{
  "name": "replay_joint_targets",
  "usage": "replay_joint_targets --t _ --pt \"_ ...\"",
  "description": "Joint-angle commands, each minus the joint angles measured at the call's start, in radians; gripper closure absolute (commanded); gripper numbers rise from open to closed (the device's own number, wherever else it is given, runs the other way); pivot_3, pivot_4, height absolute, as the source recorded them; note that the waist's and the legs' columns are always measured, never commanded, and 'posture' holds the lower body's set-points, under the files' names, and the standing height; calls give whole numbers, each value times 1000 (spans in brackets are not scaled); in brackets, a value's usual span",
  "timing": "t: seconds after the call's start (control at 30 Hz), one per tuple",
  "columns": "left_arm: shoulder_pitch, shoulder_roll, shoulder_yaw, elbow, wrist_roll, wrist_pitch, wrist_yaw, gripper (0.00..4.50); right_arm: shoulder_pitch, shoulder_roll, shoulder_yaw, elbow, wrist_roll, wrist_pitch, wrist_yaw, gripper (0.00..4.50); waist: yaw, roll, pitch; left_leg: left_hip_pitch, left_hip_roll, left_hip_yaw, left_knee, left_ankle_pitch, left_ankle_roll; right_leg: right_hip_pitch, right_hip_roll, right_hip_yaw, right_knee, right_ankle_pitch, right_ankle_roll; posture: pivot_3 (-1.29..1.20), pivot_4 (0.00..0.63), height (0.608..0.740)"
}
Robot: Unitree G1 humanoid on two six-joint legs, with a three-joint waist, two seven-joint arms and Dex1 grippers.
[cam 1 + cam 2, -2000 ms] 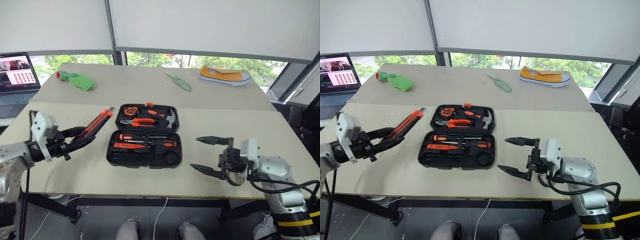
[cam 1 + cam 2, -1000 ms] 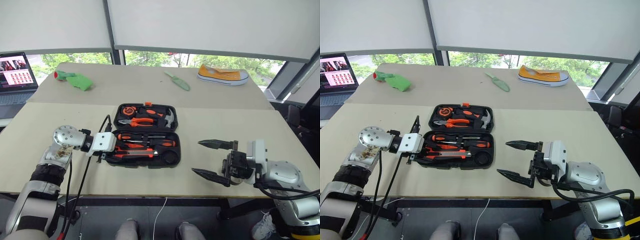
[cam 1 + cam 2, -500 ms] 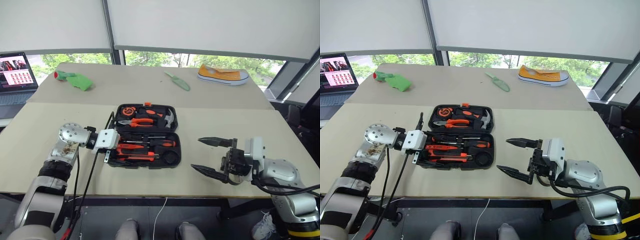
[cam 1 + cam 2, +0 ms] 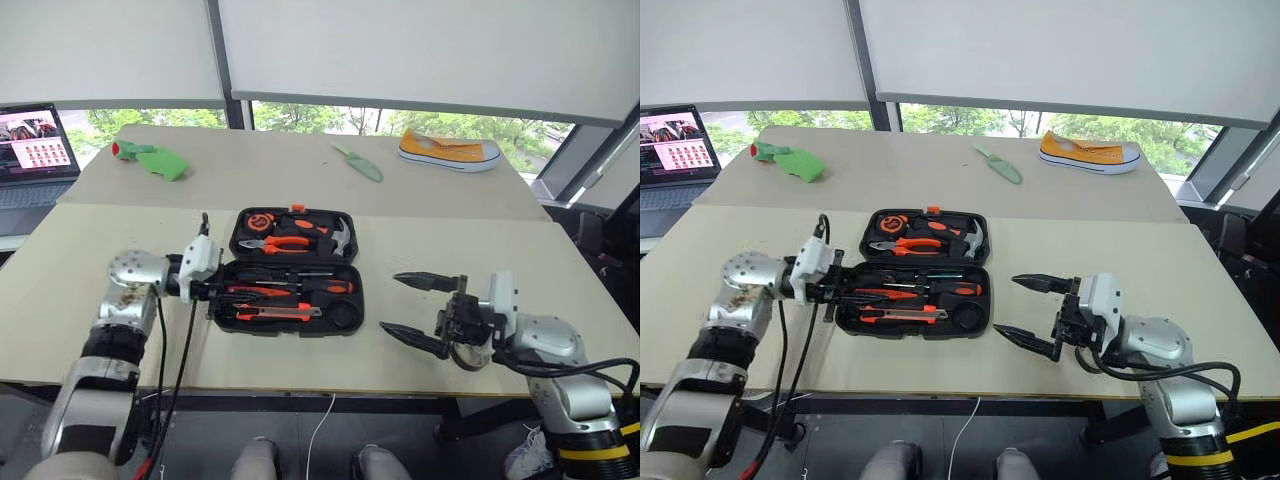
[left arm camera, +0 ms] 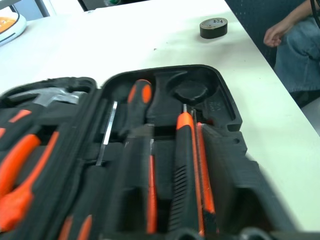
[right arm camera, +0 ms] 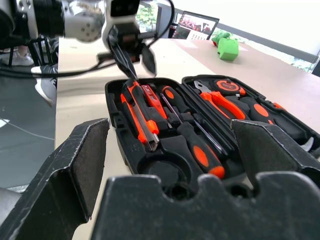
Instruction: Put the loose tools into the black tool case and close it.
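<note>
No readable writing on black tool case (image 4: 292, 270).

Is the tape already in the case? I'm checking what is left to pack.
No: in the left wrist view the tape lies on the table beyond the open case, whose round slot is empty.

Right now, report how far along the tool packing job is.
Done: the screwdrivers and knife lie in the case. In hand: nothing that I can see; the left hand hovers at the case's left edge, and the right hand is open beside it. Left: the tape roll sits on the table, and the lid needs closing.
</note>
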Motion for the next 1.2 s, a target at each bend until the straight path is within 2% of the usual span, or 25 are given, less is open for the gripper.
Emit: replay_joint_targets --t 0.03,0.5,0.63,0.77,0.97,1.07,1.2 --pt "6 -6 -3 -29 31 -34 16 4464 2 5 -14 -28 -1 -25 -8 0 0 0 0 0 0 0 0 0 0 0 0 0 0 0 0 0 150 740" --pt "28 -19 -92 77 210 -157 63 4464 17 12 -27 -22 -8 -27 -29 0 1 0 0 3 0 0 0 0 0 4 0 0 -1 0 0 0 150 740" --pt "28 -24 -141 130 305 -151 154 4464 18 18 -26 -18 -13 -31 -46 0 1 2 -2 9 0 0 0 0 0 11 -1 -1 -2 0 0 0 150 740" --pt "28 -34 -147 163 300 -145 164 4464 13 29 -21 -11 -20 -34 -55 0 1 6 -6 13 0 -1 0 0 0 14 -1 -1 -2 -3 4 0 150 740" --pt "4 -60 -40 168 155 -125 125 4464 16 27 -39 -6 -23 -45 -60 0 1 11 -10 16 0 0 0 0 0 16 -2 -1 -2 -5 3 0 150 740" --pt "-9 -59 42 121 38 -62 76 3747 58 19 -77 -38 -5 -35 -78 0 1 11 -10 12 0 -1 0 0 0 13 -1 -1 -2 -3 4 0 150 740" --pt "34 -23 117 -20 -67 74 68 2166 205 -32 -190 -116 57 49 -101 0 2 10 -10 7 -1 -2 -1 -1 1 10 -1 -2 -2 -1 1 0 150 740"
